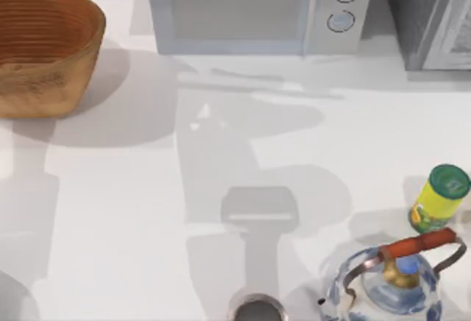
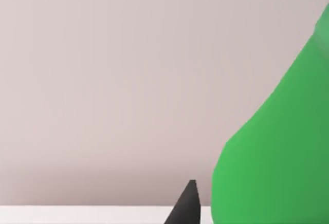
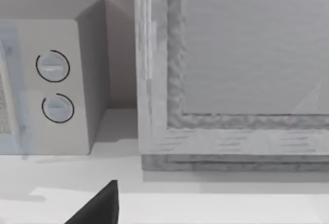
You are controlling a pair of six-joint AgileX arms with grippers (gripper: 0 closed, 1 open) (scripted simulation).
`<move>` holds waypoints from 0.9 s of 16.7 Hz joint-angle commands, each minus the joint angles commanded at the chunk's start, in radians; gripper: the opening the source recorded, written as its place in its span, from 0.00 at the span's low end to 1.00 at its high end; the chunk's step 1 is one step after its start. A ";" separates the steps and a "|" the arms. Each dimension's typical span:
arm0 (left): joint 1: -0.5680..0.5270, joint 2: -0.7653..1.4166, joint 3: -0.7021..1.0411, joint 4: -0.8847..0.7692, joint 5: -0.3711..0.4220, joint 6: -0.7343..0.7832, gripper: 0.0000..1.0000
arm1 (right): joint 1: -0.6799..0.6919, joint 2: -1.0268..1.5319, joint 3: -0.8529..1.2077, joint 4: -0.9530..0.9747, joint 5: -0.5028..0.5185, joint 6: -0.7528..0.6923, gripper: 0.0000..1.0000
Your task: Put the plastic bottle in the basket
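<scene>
Left end effector [image 2: 188, 206]: one dark fingertip visible, plastic bottle [image 2: 277, 147] close beside it; grip state cannot be told. Basket [image 1: 44, 48] stands at table's far left.

The table [image 1: 110, 210] lay bare across its middle and left front, giving open passage toward the basket [image 1: 44, 48] at the far left, whose mouth was unobstructed. A microwave [image 1: 257, 8] blocked the far middle, a grey box [image 1: 434, 15] the far right. A canister [image 1: 440, 197] and kettle [image 1: 390, 284] crowded the near right.
</scene>
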 joint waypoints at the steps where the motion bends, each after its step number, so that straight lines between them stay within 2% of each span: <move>1: 0.000 0.000 0.000 0.000 0.000 0.000 0.00 | 0.000 0.000 0.000 0.000 0.000 0.000 1.00; 3: 0.000 0.000 0.000 0.000 0.000 0.000 0.00 | 0.000 0.000 0.000 0.000 0.000 0.000 1.00; 15: 0.000 0.000 0.000 0.000 0.000 0.000 0.90 | 0.000 0.000 0.000 0.000 0.000 0.000 1.00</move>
